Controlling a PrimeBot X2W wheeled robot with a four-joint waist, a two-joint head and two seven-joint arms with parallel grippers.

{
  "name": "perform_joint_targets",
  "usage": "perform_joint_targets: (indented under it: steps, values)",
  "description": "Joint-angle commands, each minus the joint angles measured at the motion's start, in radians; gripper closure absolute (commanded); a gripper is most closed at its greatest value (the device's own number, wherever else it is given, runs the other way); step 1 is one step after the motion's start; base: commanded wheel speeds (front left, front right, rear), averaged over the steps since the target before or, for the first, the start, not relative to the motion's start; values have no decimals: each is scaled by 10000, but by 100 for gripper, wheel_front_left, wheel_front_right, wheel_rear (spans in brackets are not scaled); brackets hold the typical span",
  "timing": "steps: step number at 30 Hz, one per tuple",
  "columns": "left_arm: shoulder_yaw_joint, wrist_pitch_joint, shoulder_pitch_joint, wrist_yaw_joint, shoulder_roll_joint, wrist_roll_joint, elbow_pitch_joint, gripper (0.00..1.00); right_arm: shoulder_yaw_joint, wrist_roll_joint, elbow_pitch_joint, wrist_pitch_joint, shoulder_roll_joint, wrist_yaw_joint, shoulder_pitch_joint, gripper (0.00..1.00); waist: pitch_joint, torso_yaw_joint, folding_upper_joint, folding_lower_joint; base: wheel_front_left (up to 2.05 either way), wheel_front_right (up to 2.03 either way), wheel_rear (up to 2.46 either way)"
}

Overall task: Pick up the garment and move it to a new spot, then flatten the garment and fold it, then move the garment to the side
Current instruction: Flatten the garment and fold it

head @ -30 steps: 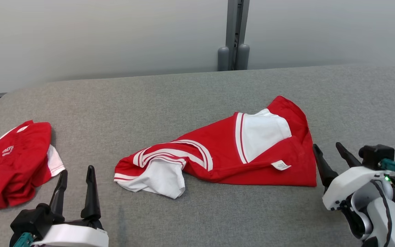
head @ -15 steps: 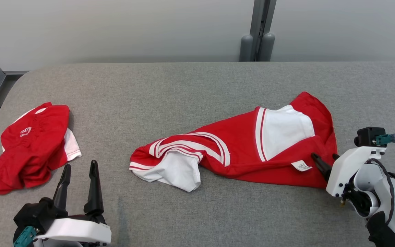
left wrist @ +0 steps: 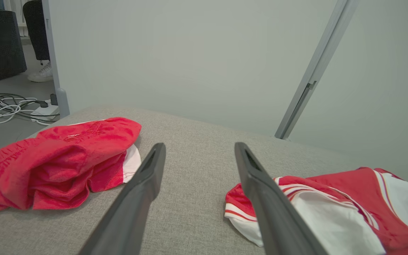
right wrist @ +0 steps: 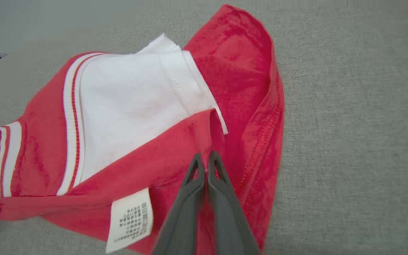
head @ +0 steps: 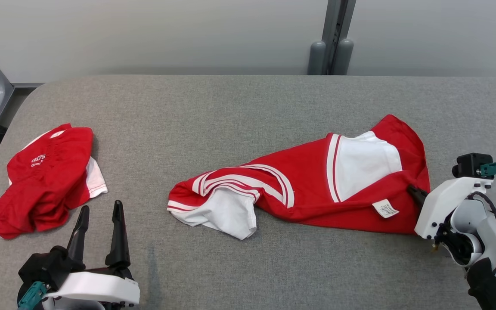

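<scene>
The task is barely begun. The garment (head: 299, 185), a red shirt with white panels and striped trim, lies crumpled and half twisted on the grey bench (head: 230, 107), right of centre. The right gripper (right wrist: 205, 159) has its fingers pressed together on a ridge of red cloth at the garment's right end, just beside the white care label (right wrist: 129, 219). It appears to have a pinch of fabric, though how much is hard to tell. Nothing is lifted yet.

The left gripper (head: 99, 211) hovers over the near left of the bench, jaws spread wide and holding nothing, between the garment and a crumpled red bundle (head: 41, 176).

The lift, the move to a new spot, flattening, folding and setting aside all remain.
</scene>
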Motion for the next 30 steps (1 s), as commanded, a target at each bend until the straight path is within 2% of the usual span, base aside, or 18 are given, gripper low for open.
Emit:
perform_joint_targets:
  steps: [1,6,11,16,22,30]
  values:
    - [52,-19,-94,-30,16,74,20,0,15,76,-28,-122,-107,1,78,100,-38,-27,0,0,0,0,0]
    - [64,-19,30,-64,-5,55,135,0,77,407,-467,-488,-220,1,348,100,-282,-185,0,0,0,0,0]
    - [127,-19,211,-74,41,1,241,0,303,1092,-1674,-408,-500,1,1168,100,-567,-425,0,0,0,0,0]
    - [155,-7,403,-81,116,-59,302,0,429,1796,-3260,58,-1120,1,2364,100,-818,-716,0,0,0,0,0]
    - [143,60,470,-7,199,-74,243,0,49,2288,-4736,883,-1733,1,3654,100,-911,-1011,0,0,0,0,0]
    - [0,210,478,-51,172,-197,331,0,-615,2082,-5102,1787,-1965,1,4781,100,-883,-1122,0,0,0,0,0]
